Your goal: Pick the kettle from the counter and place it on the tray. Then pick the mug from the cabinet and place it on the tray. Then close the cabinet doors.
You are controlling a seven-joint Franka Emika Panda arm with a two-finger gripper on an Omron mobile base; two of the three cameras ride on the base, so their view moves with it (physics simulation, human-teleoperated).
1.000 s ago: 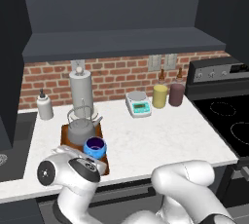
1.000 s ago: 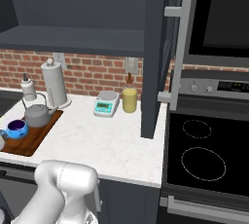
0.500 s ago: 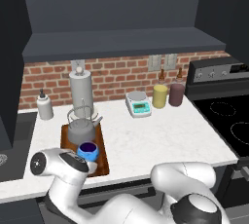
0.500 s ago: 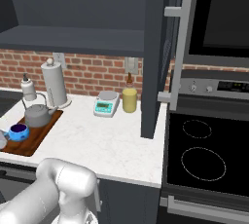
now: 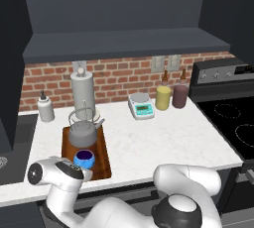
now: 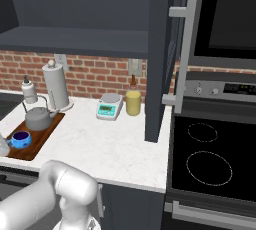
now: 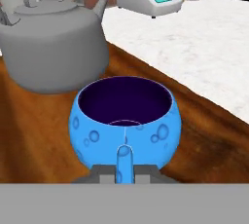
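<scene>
Hand view showed the small bright blue round mug [image 7: 124, 121] at lower centre, resting on the dark-brown wooden tray [image 7: 39, 135]; the gripper [image 7: 124, 173] was pinched shut on its thin handle. Light, rigid, probably slippery; the squat grey metal kettle [image 7: 53, 47] stood upper left.

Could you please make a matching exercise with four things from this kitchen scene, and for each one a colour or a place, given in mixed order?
Things:
1. kettle
2. mug
3. tray
4. kitchen scale

Descriptions:
A. bright blue outside, dark purple inside
B. dark-brown wooden board that carries two things
C. stands on the white counter near the brick wall, beside a yellow jar
D. grey metal, at the back end of the tray

Right pairs: 1-D, 2-A, 3-B, 4-C
</scene>
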